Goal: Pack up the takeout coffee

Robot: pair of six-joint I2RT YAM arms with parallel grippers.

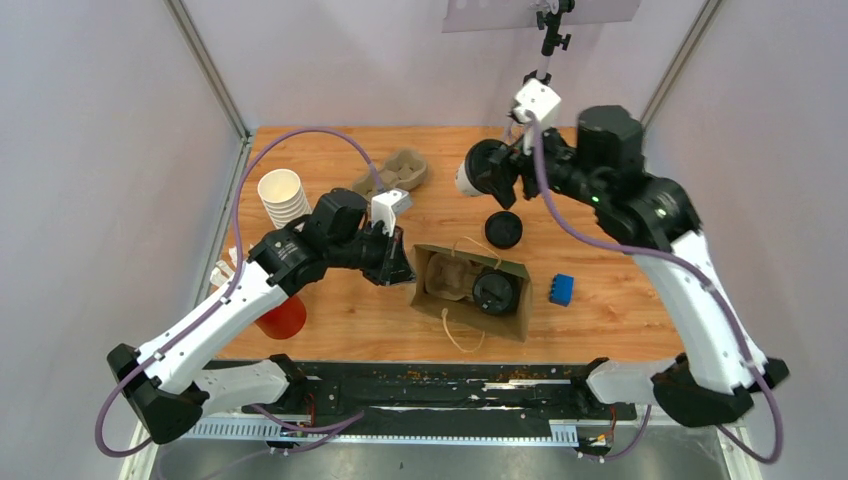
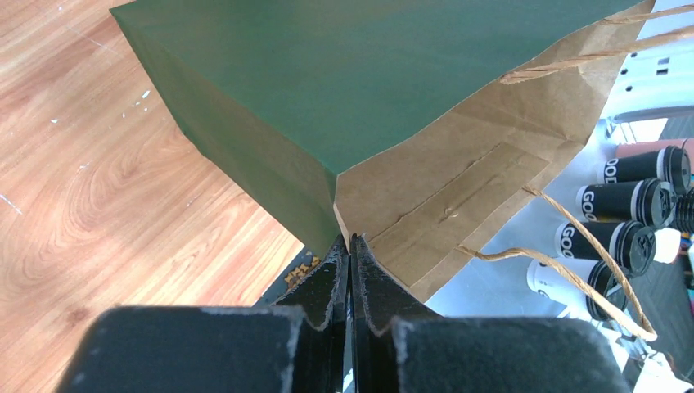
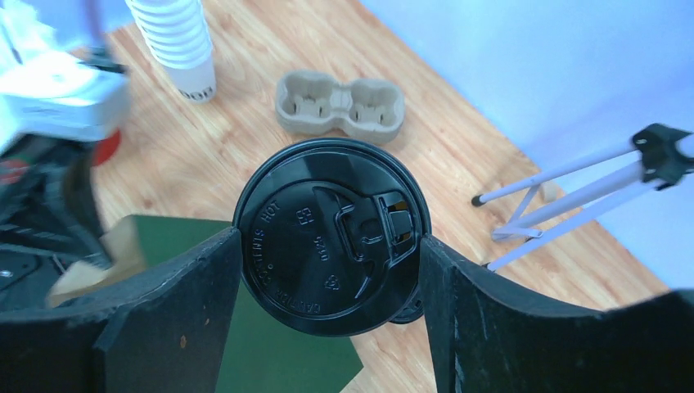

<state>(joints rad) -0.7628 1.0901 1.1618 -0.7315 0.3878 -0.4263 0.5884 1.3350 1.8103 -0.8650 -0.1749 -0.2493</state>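
Note:
My right gripper is shut on a white-sided cup with a black lid and holds it in the air over the table's far middle. In the right wrist view the lid sits between the two fingers. A second black-lidded cup stands in a carrier inside the open paper bag, green outside and brown inside; its side is hidden. My left gripper is shut on the bag's left rim, and in the left wrist view the jaws pinch the paper edge of the bag.
A loose black lid lies behind the bag. A blue block sits to its right. An empty pulp carrier, a stack of lidless white cups and a red cup stand on the left.

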